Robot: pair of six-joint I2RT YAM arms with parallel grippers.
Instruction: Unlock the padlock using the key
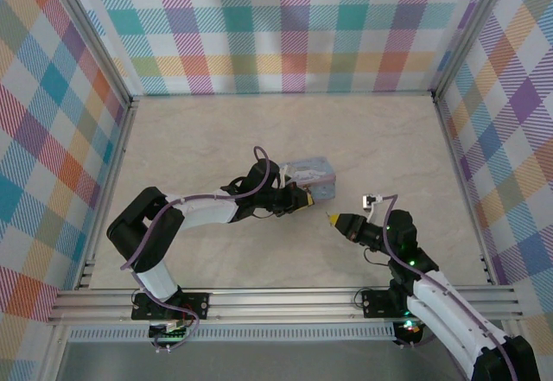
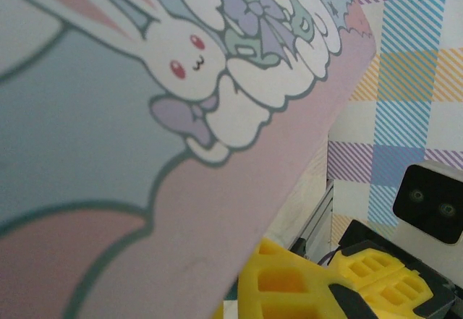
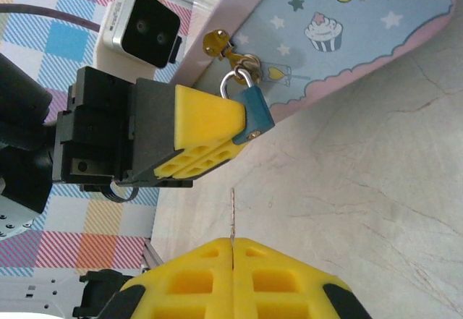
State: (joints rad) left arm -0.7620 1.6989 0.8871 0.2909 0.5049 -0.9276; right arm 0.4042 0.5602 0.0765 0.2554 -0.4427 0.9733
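A small blue padlock [image 3: 255,116] hangs by its silver shackle from the brass hasp [image 3: 233,57] of a pastel box [image 1: 311,172]. My left gripper [image 1: 302,198] is shut on the padlock's body, its yellow fingers [image 3: 202,116] clamping it beside the box wall. My right gripper [image 3: 232,241] is shut on the key [image 3: 232,214]. The thin blade sticks out edge-on toward the padlock, a short gap below it. In the left wrist view the bunny-printed box [image 2: 145,116] is very close, and the padlock is hidden there.
The pastel box stands mid-table, with bare marbled tabletop [image 1: 259,130] all round it. Plaid walls [image 1: 285,27] and aluminium rails [image 1: 285,299] enclose the workspace. The right arm's wrist camera [image 2: 430,200] and yellow fingers [image 2: 380,275] face the left gripper closely.
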